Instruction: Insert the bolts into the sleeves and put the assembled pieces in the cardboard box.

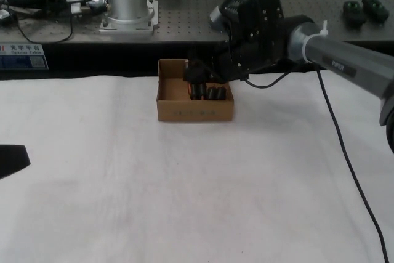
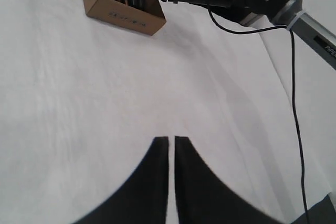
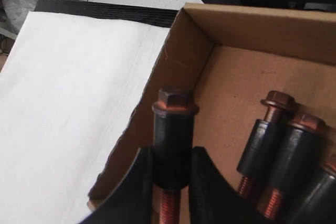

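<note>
While clasping bolt, gripper (right) hovers.

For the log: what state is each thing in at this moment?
cardboard box: open-topped, holds assembled pieces
boxed pieces: bolts through sleeves, lying side by side
held piece: bolt through sleeve, clamped over the box
right gripper: shut on held piece
left gripper: shut, empty, over white cloth

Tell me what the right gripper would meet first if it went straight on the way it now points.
Probably the cardboard box. The right gripper is shut on an assembled piece whose bolt head leads, toward the box's inner side wall; depth is unclear, so it could be the floor.
</note>
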You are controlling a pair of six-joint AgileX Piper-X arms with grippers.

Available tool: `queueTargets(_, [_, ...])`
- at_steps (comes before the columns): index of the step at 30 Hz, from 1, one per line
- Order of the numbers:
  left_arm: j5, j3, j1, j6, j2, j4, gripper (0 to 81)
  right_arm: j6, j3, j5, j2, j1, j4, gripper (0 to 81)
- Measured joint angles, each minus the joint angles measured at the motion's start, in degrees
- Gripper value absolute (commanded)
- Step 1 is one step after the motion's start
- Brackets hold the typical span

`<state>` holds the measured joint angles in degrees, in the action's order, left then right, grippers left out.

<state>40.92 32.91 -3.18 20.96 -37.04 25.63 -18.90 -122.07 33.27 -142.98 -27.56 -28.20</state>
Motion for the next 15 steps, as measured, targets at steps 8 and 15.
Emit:
queueTargets(8, [0.0, 0.0, 0.0, -0.2, 0.0, 0.0, 3.2, 1.4, -0.1, -1.8, 0.0, 0.1, -1.2, 2.8])
queueTargets(15, [0.0, 0.0, 0.0, -0.2, 0.0, 0.0, 3.2, 3.6, -0.1, -2.2, 0.0, 0.3, -5.2, 18.0])
